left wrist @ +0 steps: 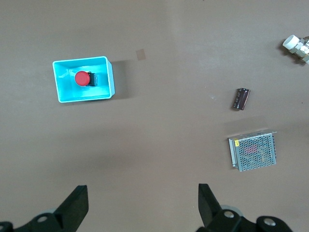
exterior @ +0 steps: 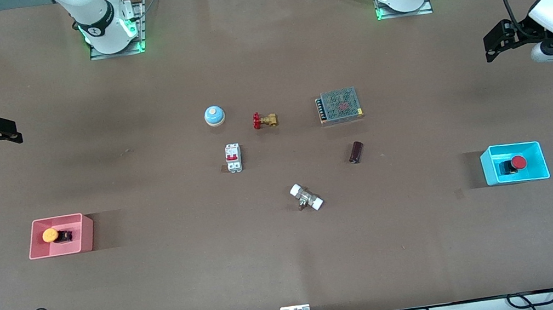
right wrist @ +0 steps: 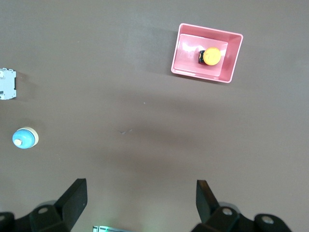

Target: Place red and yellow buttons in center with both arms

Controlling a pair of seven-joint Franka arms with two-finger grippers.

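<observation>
Red button [exterior: 518,162] lying in a blue bin [exterior: 534,173] near the left arm's end of the table; the left gripper [exterior: 492,40] hangs over bare tabletop [exterior: 293,263] near that bin, fingers [left wrist: 75,205] spread wide and holding nothing. Yellow button [exterior: 50,235] lying in a pink bin [exterior: 84,235] near the right arm's end; the right gripper [exterior: 6,131] hangs over the table near that bin, likewise wide open and empty. Each bin holds only its button. Between the two grippers, in the middle of the table, lie a blue bell [exterior: 214,115], a brass valve [exterior: 264,120], a white breaker [exterior: 233,158], a mesh-covered box [exterior: 339,105], a dark cylinder [exterior: 356,152] and a white-capped fitting [exterior: 306,197].
</observation>
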